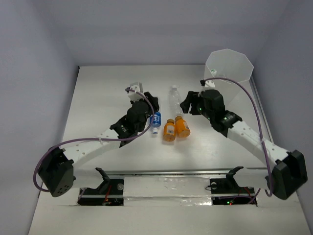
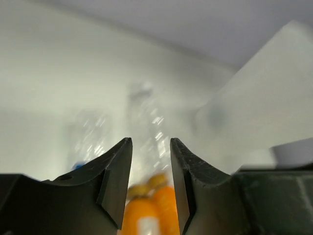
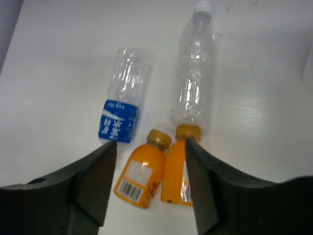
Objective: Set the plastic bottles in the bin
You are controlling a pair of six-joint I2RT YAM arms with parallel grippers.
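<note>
Two short orange bottles (image 1: 169,129) (image 1: 183,126) lie side by side mid-table. A blue-labelled clear bottle (image 1: 156,119) lies to their left and a plain clear bottle (image 1: 173,98) lies behind them. The translucent white bin (image 1: 229,66) stands at the far right. My left gripper (image 1: 150,104) is open and empty, just left of the bottles. My right gripper (image 1: 187,104) is open and empty, just right of the plain bottle. In the right wrist view my gripper (image 3: 150,144) hovers over both orange bottles (image 3: 142,174) (image 3: 175,176), the blue-labelled bottle (image 3: 122,103) and the plain bottle (image 3: 195,78). In the left wrist view my gripper (image 2: 150,142) frames the blurred orange bottles (image 2: 146,210).
White walls close the table at the back and on both sides. A metal rail (image 1: 166,172) runs along the near edge between the arm bases. Purple cables (image 1: 254,107) loop along both arms. A pale blurred shape, likely the bin (image 2: 264,98), fills the right of the left wrist view.
</note>
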